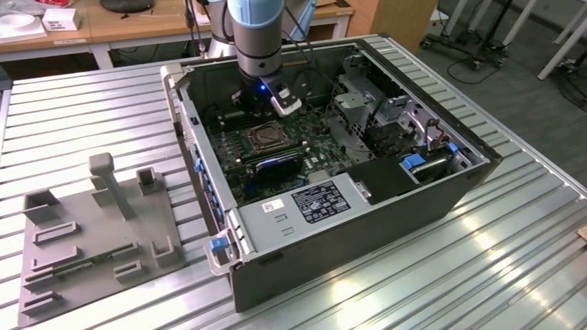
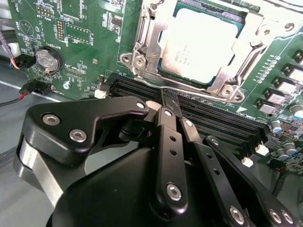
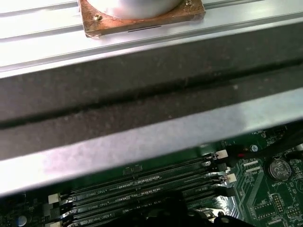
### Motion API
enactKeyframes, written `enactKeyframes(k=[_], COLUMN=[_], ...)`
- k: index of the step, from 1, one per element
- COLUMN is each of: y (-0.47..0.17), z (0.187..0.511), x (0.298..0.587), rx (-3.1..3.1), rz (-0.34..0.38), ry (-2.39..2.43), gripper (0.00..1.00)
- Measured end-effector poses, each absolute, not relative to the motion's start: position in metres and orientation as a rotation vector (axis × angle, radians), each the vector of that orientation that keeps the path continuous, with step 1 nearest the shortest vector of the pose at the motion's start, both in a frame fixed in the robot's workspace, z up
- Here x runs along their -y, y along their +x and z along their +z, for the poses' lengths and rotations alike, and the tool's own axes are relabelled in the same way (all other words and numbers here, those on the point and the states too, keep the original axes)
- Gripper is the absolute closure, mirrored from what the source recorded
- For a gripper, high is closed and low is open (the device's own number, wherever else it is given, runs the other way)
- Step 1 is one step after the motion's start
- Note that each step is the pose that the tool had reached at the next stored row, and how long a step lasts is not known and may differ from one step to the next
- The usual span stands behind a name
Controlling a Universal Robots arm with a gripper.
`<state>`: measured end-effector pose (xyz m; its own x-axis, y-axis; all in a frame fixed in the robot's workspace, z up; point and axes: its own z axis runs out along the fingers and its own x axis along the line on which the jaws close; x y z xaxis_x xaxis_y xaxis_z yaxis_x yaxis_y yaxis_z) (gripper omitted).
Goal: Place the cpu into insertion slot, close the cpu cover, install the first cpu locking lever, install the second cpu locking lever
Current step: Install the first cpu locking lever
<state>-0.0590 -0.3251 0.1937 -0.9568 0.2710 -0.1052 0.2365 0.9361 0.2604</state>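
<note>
The pale tan-silver square cpu (image 2: 199,45) lies flat in the square, silver-rimmed insertion slot (image 1: 267,138) on the green motherboard (image 2: 80,28). That board is at the bottom of the open black-and-grey computer case (image 1: 367,227), which lies on its side on the ribbed aluminium bench (image 1: 92,110) so the arm (image 1: 252,41) can reach straight down into it. In the second wrist view the thin silver cpu cover (image 2: 150,45) appears folded down around the chip. Its central window leaves the chip's face bare while its frame bears on the edges, so I judge the placing and covering steps done. Whether anything is latched over the cover cannot be read from here. The black hand (image 2: 169,100) hangs low inside the case, just beside the socket's edge and over the long black memory slots (image 2: 213,120), which appear in both wrist views. Its fingers (image 2: 163,118) are drawn together to a narrow tip with no gap visible between them, and I cannot tell whether anything thin is pinched there. So slim a closed tip would suit working in the tight space between socket and slots. A grey moulded parts fixture (image 1: 92,234) sits on the bench, right beside the case, toward the exterior view's left.
</note>
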Motion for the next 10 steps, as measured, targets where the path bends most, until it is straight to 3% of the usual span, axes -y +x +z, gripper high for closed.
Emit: enactKeyframes(k=[10], y=[-0.0586], z=[0.1930], x=[0.3251], rx=[-2.953], rz=[0.371], ry=[0.391], gripper=[0.89])
